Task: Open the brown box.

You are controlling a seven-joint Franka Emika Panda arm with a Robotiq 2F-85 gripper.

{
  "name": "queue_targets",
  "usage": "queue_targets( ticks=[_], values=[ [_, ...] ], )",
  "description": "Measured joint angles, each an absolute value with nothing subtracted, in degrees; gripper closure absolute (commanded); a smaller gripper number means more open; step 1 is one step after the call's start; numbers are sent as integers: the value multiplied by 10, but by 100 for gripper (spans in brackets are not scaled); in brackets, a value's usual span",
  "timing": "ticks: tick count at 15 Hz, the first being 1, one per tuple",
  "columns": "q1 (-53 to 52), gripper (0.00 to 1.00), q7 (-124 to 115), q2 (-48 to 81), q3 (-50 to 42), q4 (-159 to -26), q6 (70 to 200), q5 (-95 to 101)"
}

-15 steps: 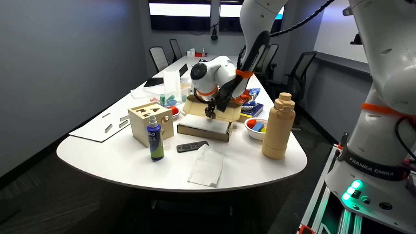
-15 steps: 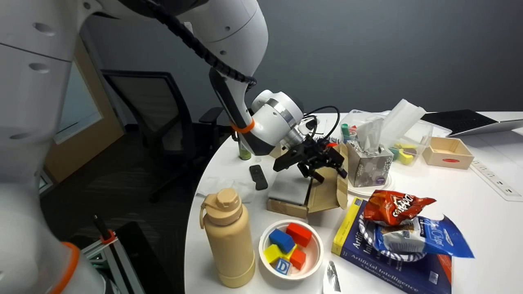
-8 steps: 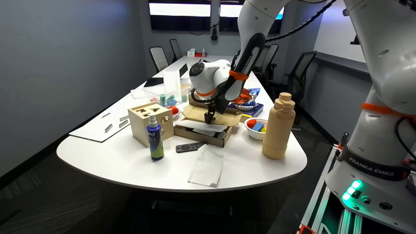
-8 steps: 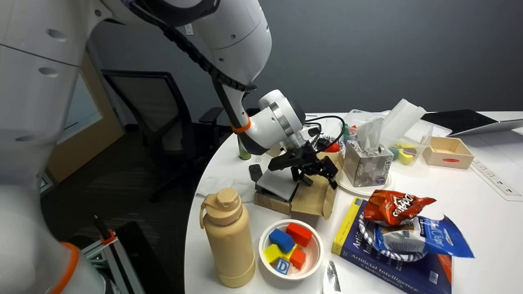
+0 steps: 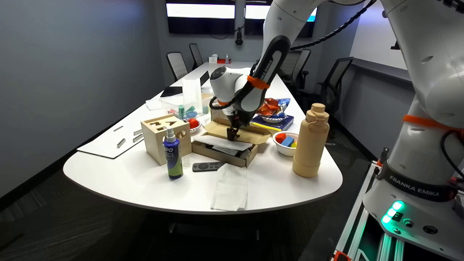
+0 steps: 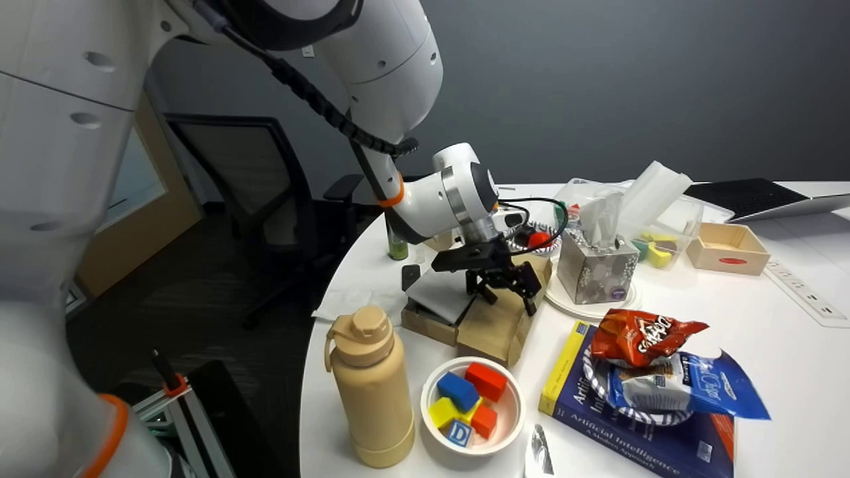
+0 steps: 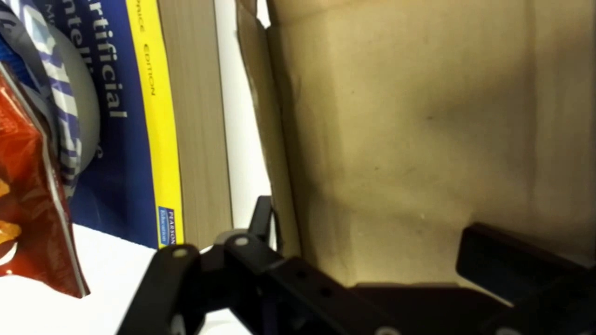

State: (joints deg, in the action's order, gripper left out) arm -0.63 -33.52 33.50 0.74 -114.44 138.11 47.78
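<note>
Brown box open, its lid folded right back.
It sits just beside the remote; farther from the remote, the gripper is over the lid, jaws spread wide, nothing gripped. Opening looks done; only withdrawing seems left.

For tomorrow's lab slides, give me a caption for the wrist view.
Open pincer at the edge of the brown box's lid, blue book alongside.

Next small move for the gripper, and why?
I'd probably raise the open gripper: the brown box has its lid folded back already, and with one finger right beside the lid's side flap, a sideways move might drag it.
</note>
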Motion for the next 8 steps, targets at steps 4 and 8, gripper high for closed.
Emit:
queue_targets(
  ticks=[4,8],
  values=[
    [-7,0,-266,343,-1,-1134,1379,383],
    [-18,5,-233,350,-20,-1125,1379,329]
  ],
)
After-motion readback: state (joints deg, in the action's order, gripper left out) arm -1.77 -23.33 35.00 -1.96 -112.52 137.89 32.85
